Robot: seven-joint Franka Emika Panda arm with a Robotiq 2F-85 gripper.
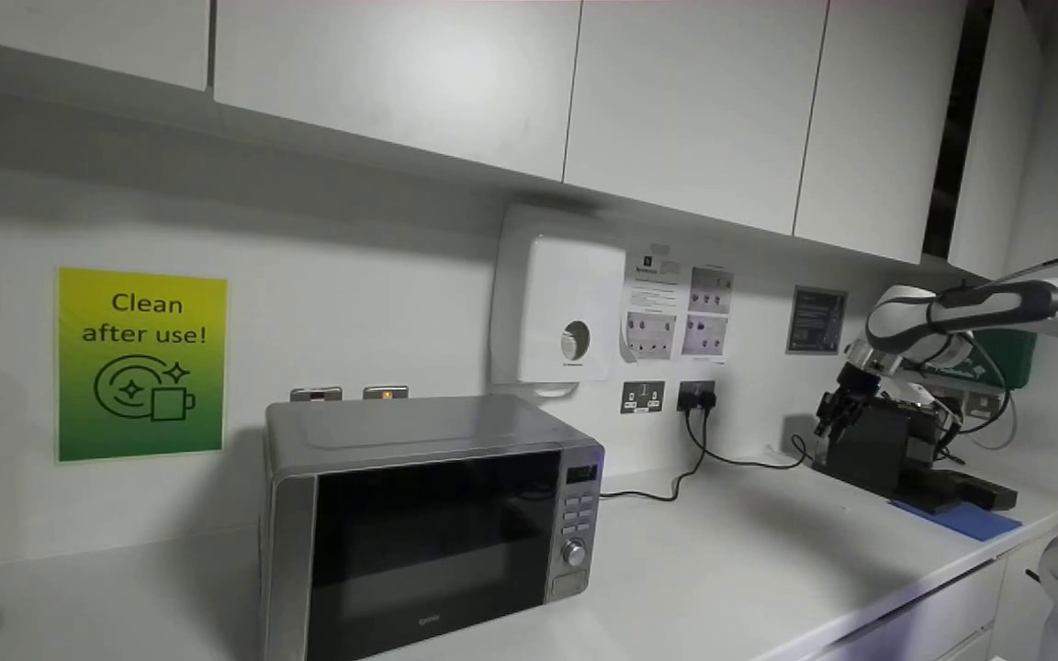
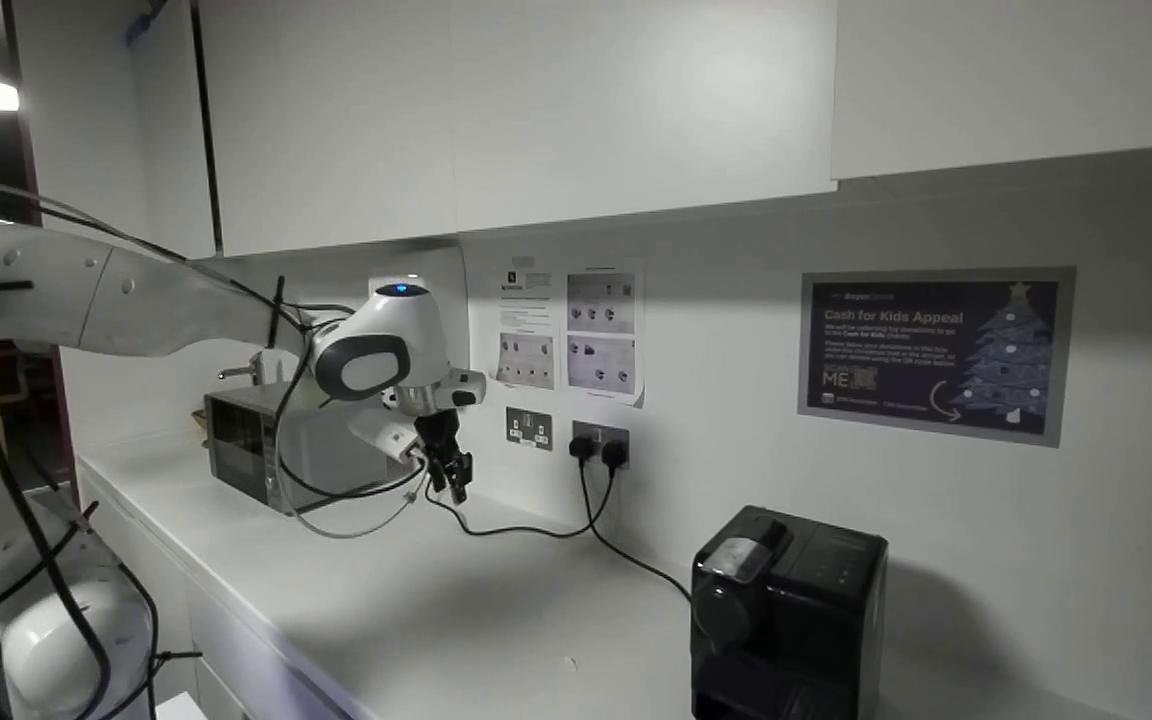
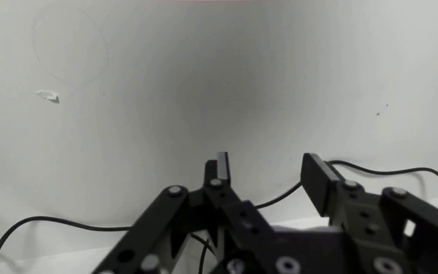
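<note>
My black gripper (image 3: 266,167) is open and empty, with a wide gap between its finger pads. It hangs above the white counter (image 3: 222,95), fingers pointing down, and shows in both exterior views (image 1: 830,418) (image 2: 452,485). A black power cable (image 3: 283,196) runs along the counter behind the fingers, apart from them as far as I can tell. A silver microwave (image 1: 437,542) with a dark door stands on the counter; it is partly hidden by the arm in an exterior view (image 2: 326,430). A black coffee machine (image 2: 796,610) stands on the same counter, also seen here (image 1: 869,450).
Wall cupboards (image 1: 685,101) overhang the counter. A white towel dispenser (image 1: 557,303) and sockets with two black plugs (image 2: 598,450) are on the wall. A blue mat (image 1: 965,520) lies by the coffee machine. A small white scrap (image 3: 48,95) lies on the counter. Cables hang from the arm.
</note>
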